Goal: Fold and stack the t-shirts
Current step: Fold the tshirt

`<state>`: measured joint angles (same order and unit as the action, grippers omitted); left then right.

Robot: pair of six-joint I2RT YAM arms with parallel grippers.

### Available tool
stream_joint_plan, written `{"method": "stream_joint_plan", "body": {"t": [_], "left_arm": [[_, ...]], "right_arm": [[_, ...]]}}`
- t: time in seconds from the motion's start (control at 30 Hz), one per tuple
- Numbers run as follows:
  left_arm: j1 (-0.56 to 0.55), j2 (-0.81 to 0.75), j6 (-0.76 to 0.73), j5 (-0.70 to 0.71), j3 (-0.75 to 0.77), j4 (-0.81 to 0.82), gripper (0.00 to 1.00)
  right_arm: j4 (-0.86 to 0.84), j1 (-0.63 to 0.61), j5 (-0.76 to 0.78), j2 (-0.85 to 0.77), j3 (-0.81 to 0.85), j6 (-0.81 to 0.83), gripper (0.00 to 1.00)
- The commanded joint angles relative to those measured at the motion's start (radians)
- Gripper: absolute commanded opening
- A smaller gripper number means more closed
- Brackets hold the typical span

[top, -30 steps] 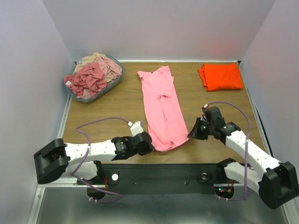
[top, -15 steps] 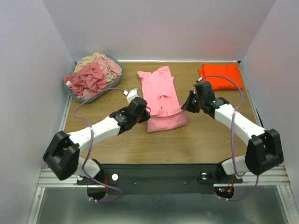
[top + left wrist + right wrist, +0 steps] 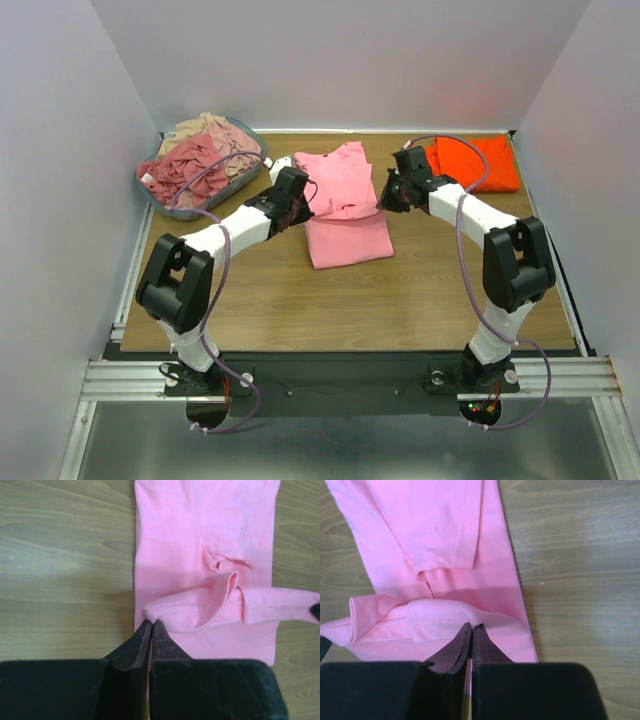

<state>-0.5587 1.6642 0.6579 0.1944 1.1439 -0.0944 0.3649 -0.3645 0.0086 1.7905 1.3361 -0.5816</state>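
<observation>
At 6 o'clock the left end effector [image 3: 151, 625] pinches the hem of the pink t-shirt [image 3: 200, 530] between closed jaws. The lifted hem stretches toward 3 o'clock over the flat shirt, which runs to 12 o'clock. Wooden worktop [image 3: 65, 555] shows at 9 o'clock.

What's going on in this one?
The pink t-shirt is being folded in half on the table. The left tool and right tool are each shut on a corner of its hem, holding it raised over the garment's middle, not yet laid down. A folded orange t-shirt lies at the far right. The crumpled shirts sit in the basket.
</observation>
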Motion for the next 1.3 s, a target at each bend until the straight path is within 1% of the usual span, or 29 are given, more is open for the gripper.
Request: {"method": "stream_joint_plan", "body": {"t": [0.0, 0.13, 0.27, 0.3, 0.37, 0.4, 0.43, 0.47, 0.5, 0.53, 0.57, 0.6, 0.63, 0.67, 0.8, 0.83, 0.9, 0.93, 1.03, 1.13, 1.17, 1.27], "left_arm": [[0.036, 0.063, -0.083, -0.049, 0.103, 0.005, 0.00], [0.045, 0.117, -0.112, -0.067, 0.145, 0.004, 0.00], [0.055, 0.152, -0.110, -0.052, 0.171, -0.002, 0.00], [0.057, 0.157, -0.112, -0.046, 0.174, -0.004, 0.00], [0.062, 0.170, -0.116, -0.042, 0.188, -0.007, 0.00], [0.062, 0.173, -0.121, -0.042, 0.194, -0.010, 0.05], [0.063, 0.181, -0.127, -0.042, 0.210, -0.014, 0.18], [0.063, 0.183, -0.133, -0.042, 0.217, -0.021, 0.34], [0.065, 0.184, -0.138, -0.042, 0.226, -0.028, 0.51], [0.065, 0.186, -0.152, -0.056, 0.241, -0.037, 0.54], [0.063, 0.183, -0.150, -0.070, 0.244, -0.062, 0.61], [0.062, 0.160, -0.152, -0.090, 0.240, -0.062, 0.65], [0.060, 0.141, -0.153, -0.114, 0.203, -0.050, 0.75], [0.057, 0.120, -0.149, -0.113, 0.180, -0.042, 0.95], [0.046, -0.007, -0.110, -0.105, 0.039, -0.013, 0.96], [0.036, -0.061, -0.100, -0.115, -0.029, -0.002, 0.98], [0.020, -0.139, -0.061, -0.122, -0.105, 0.036, 0.98], [0.010, -0.164, -0.051, -0.130, -0.177, 0.057, 0.98], [0.000, -0.251, -0.003, -0.125, -0.304, 0.064, 0.98], [-0.001, -0.346, 0.049, -0.116, -0.395, 0.065, 0.98], [-0.001, -0.369, 0.058, -0.118, -0.451, 0.071, 0.98], [-0.001, -0.448, 0.078, -0.116, -0.533, 0.059, 0.98]], "right_arm": [[-0.032, 0.019, 0.030, 0.032, 0.069, 0.017, 0.00], [-0.032, 0.039, 0.028, 0.056, 0.078, 0.006, 0.00], [-0.032, 0.044, 0.014, 0.090, 0.106, 0.035, 0.02], [-0.032, 0.045, 0.013, 0.107, 0.113, 0.046, 0.03], [-0.029, 0.050, -0.002, 0.124, 0.136, 0.069, 0.08], [-0.027, 0.052, -0.004, 0.129, 0.141, 0.069, 0.13], [-0.026, 0.056, -0.034, 0.135, 0.146, 0.071, 0.18], [-0.024, 0.058, -0.044, 0.133, 0.152, 0.068, 0.25], [-0.023, 0.059, -0.053, 0.130, 0.152, 0.065, 0.46], [-0.020, 0.061, -0.074, 0.115, 0.149, 0.063, 0.53], [-0.017, 0.061, -0.088, 0.103, 0.138, 0.060, 0.79], [-0.015, 0.059, -0.125, 0.089, 0.127, 0.058, 0.96], [-0.017, 0.061, -0.142, 0.057, 0.117, 0.060, 1.00], [-0.015, 0.061, -0.160, 0.040, 0.085, 0.058, 1.00], [-0.024, 0.061, -0.304, -0.029, 0.015, 0.065, 1.00], [-0.041, 0.050, -0.364, -0.037, -0.018, 0.065, 1.00], [-0.067, 0.026, -0.398, -0.037, -0.046, 0.069, 1.00], [-0.078, -0.006, -0.406, -0.030, -0.049, 0.069, 1.00], [-0.083, -0.071, -0.403, 0.024, -0.016, 0.091, 1.00], [-0.090, -0.096, -0.386, 0.087, 0.027, 0.094, 1.00], [-0.093, -0.102, -0.383, 0.101, 0.056, 0.095, 1.00], [-0.093, -0.103, -0.380, 0.177, 0.130, 0.098, 1.00]]}}
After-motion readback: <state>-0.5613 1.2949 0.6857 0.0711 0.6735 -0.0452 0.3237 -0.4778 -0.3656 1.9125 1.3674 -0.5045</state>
